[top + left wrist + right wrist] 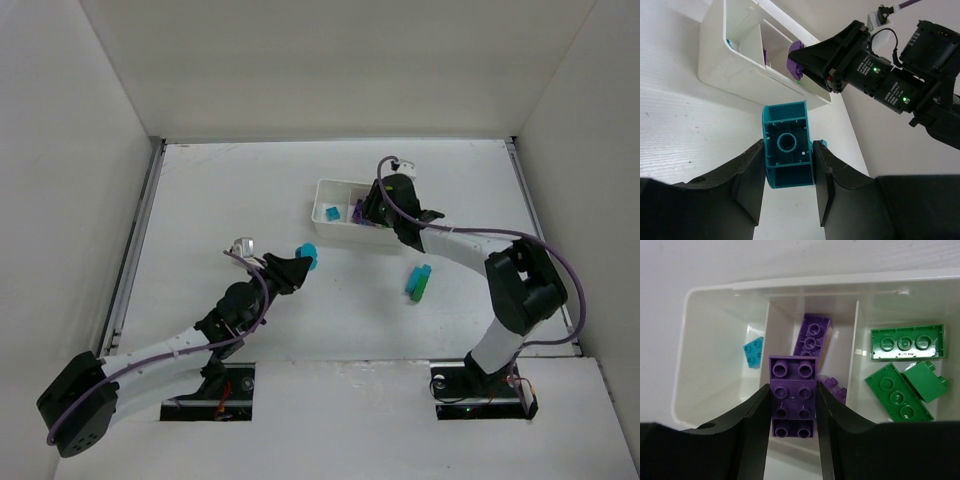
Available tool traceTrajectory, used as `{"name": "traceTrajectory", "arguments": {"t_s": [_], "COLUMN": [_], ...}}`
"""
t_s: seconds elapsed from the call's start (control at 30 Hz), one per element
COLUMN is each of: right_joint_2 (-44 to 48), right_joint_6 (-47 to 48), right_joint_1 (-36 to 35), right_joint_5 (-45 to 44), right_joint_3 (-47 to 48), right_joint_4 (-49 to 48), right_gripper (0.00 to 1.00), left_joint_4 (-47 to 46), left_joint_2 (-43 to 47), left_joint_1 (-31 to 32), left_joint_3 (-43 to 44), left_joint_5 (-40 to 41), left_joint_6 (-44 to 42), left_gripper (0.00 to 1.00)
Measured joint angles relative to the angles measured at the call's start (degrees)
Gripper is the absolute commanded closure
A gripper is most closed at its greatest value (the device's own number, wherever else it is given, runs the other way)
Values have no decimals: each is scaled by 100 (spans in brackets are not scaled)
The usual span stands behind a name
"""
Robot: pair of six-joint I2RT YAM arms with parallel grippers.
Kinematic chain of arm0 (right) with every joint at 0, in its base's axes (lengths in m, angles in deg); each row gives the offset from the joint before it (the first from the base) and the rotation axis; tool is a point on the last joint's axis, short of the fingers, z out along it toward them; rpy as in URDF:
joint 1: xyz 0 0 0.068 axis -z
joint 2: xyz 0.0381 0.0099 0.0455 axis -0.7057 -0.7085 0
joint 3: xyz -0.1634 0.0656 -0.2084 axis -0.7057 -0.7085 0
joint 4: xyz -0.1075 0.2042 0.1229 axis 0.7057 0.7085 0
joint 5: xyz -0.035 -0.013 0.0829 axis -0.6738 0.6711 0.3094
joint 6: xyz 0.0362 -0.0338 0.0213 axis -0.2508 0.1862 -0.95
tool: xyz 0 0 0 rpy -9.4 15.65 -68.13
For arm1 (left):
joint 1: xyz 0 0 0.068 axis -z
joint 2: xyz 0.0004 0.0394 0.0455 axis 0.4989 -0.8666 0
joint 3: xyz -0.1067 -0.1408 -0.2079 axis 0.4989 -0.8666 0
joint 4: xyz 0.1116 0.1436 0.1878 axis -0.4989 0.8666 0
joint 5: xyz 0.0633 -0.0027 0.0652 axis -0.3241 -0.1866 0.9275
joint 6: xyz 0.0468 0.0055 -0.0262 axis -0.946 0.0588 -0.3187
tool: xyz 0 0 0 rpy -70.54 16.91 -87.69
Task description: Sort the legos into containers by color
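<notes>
Top external view puts the tray [335, 187] at upper centre of the table [220, 190]. The right gripper [372, 212] is over the tray's right end, and the left gripper [303, 262] is to the lower left, apart from the tray. A teal-and-green stack [419, 283] lies loose on the table right of centre; the left wrist view shows only a teal bit of it.

Left wrist view gives the detail the overhead lacks: the left gripper is clamped on a teal brick [787, 152], its hollow underside facing the camera, with the tray at upper left.

Right wrist view shows the right gripper clamped on a purple brick [792, 400], studs toward the camera, over the near wall of the middle compartment. Only this view shows the tray's contents clearly: one teal piece [754, 351] in the left compartment, purple pieces [812, 335] in the middle and green pieces [907, 341] on the right.
</notes>
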Motion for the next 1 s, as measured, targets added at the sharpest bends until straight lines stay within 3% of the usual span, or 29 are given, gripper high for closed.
{"name": "traceTrajectory", "arguments": {"t_s": [0.2, 0.47, 0.57, 0.67, 0.77, 0.83, 0.87, 0.9, 1.0], "right_joint_2": [-262, -278, -170, 264, 1054, 1668, 1980, 2328, 3174], "right_joint_6": [109, 116, 122, 122, 83, 26, -17, -85, -227], "right_joint_1": [0, -98, -199, -330, -474, -573, -614, -667, -741], "right_joint_5": [-125, -262, -310, -378, -533, -680, -763, -874, -1154], "right_joint_3": [275, 376, 334, 144, -332, -782, -1034, -1327, -2015], "right_joint_4": [129, 166, 173, 186, 42, -105, -181, -236, -273], "right_gripper": [67, 28, 20, 20, 36, 68, 77, 82, 84], "left_joint_4": [140, 487, 688, 911, 1147, 1322, 1384, 1443, 1611], "left_joint_2": [94, -28, -109, -151, -269, -492, -629, -798, -1294], "left_joint_1": [24, -24, -59, -90, -138, -181, -195, -214, -249], "left_joint_3": [0, 243, 472, 695, 966, 1263, 1423, 1613, 2159], "left_joint_5": [22, 42, 59, 122, 208, 271, 293, 317, 380], "left_joint_6": [-63, -166, -229, -341, -470, -603, -671, -745, -986], "left_gripper": [83, 83, 83, 83, 83, 83, 83, 83, 83]}}
